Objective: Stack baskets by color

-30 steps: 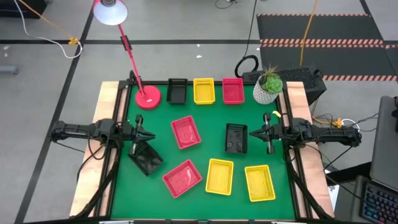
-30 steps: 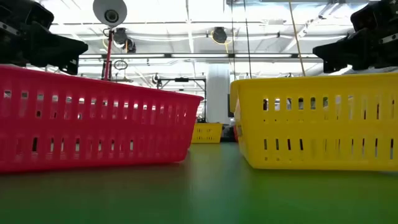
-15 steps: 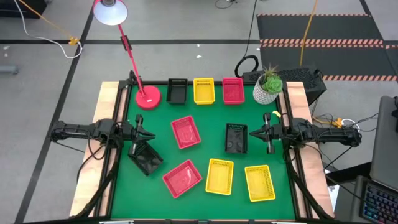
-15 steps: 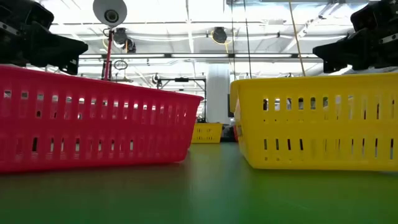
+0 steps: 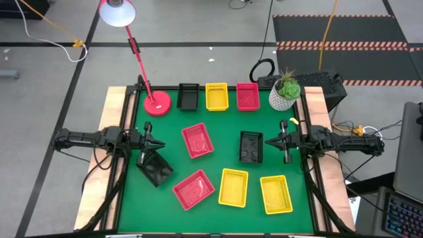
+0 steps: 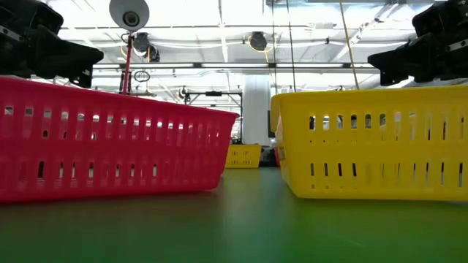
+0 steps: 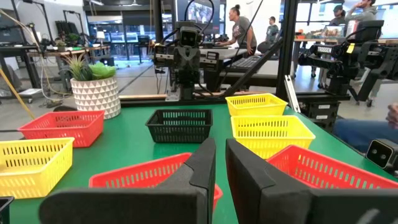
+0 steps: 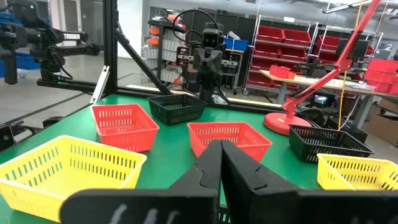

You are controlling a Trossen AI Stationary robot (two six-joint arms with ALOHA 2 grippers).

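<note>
Green counter [image 5: 218, 132] carries nine baskets, none stacked. Back row, side by side from the red lamp base [image 5: 156, 104] toward the white plant pot [image 5: 283, 97]: black basket [image 5: 188, 96], yellow basket [image 5: 217, 96], red basket [image 5: 247, 96]. Mid counter: second red basket [image 5: 197, 141] angled, second black basket [image 5: 251, 147] right of it. Near edge: third black basket [image 5: 154, 169] at left, tilted, just below the left gripper; third red basket [image 5: 193, 189], then two yellow baskets [image 5: 233, 187] and [image 5: 276, 194], each apart from its neighbours. Left gripper [image 5: 158, 142] hangs at the left counter edge, jaws narrow with a thin slit between them, holding nothing. Right gripper [image 5: 268, 140] hangs at the right edge near the mid black basket, jaws pressed together, empty. People stand near desks in the room behind.
</note>
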